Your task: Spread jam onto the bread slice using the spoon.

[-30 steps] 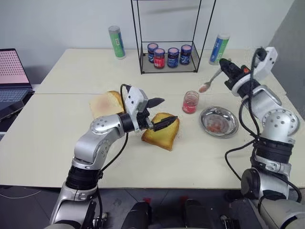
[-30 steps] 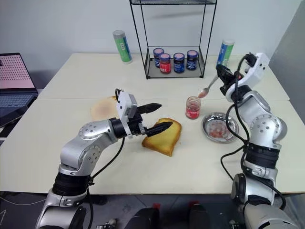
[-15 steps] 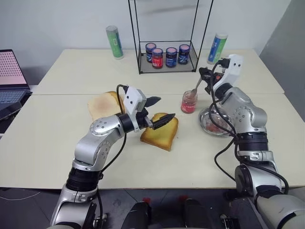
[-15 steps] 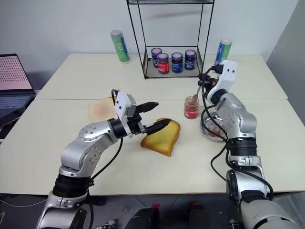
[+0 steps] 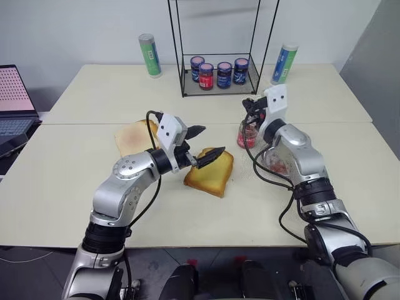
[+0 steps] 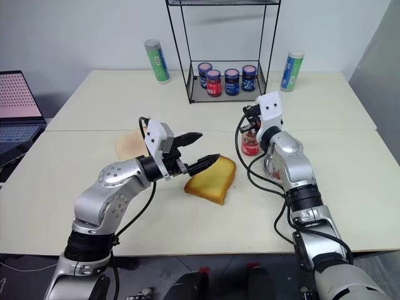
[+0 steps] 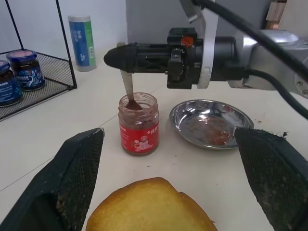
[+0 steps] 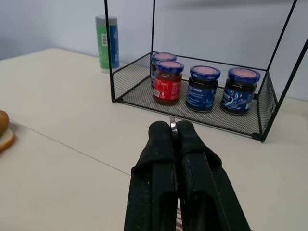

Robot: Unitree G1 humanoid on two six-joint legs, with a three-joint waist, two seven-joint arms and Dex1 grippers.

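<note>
One jar: small clear glass jar of glossy red-pink jam [image 7: 138, 124], upright on the pale table [image 5: 75, 181].
Spoon: slender silvery metal spoon [image 7: 129, 90], bowl dipped in that jar, handle pinched by the right gripper [image 7: 111, 57] above it.
Bread: thick golden-yellow toast slice [image 5: 210, 172], near the jar.
Left gripper [image 5: 203, 142]: fingers spread wide, over the toast's edge.
Dish: round steel dish [image 7: 211, 123], just beside the jar.
</note>
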